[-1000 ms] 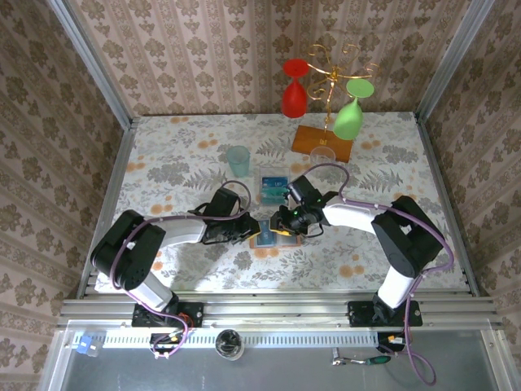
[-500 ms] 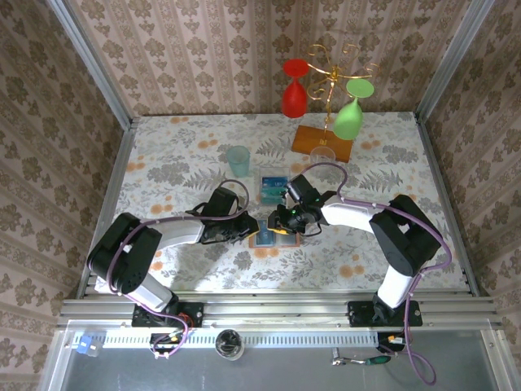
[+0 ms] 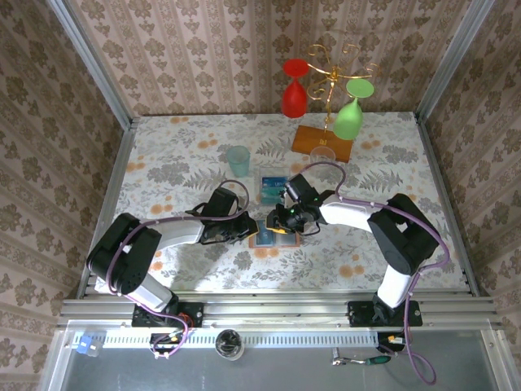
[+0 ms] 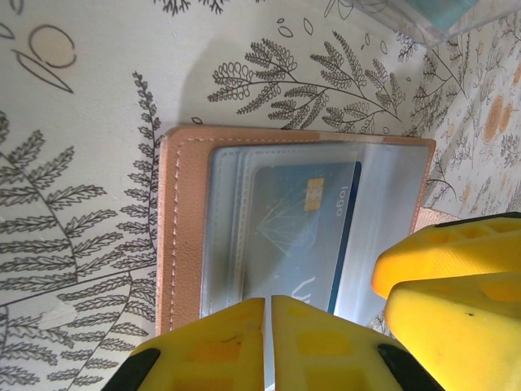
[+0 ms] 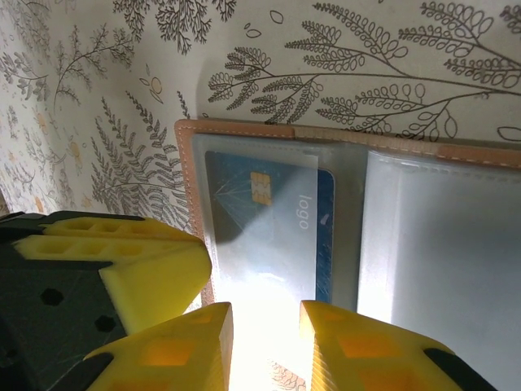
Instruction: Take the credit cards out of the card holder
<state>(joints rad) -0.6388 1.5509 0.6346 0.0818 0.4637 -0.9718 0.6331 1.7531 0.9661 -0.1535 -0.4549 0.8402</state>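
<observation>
The tan-orange bifold card holder with clear grey-blue pockets (image 4: 183,244) lies opened flat on the floral-patterned worktop (image 3: 179,155), midway between the two arms. A blue plastic credit card with a gold chip and the word "logo" (image 5: 269,220) sits in the pocket on the half nearer the left arm. One long edge of the card shows bare past the pocket's rim, toward the fold. The left claw (image 4: 269,314) is clenched, its yellow fingers pressed almost together over the holder's near edge. Whether they nip the pocket cannot be told. The right claw (image 5: 264,322) is slightly released, fingers parted over the end of the card. Glare washes out the spot between them, and no grasp can be made out. The two claws are just beside each other. Just beyond the holder a small stack of blue and teal cards (image 3: 274,189) lies on the worktop, near a pale teal tumbler (image 3: 238,160)
</observation>
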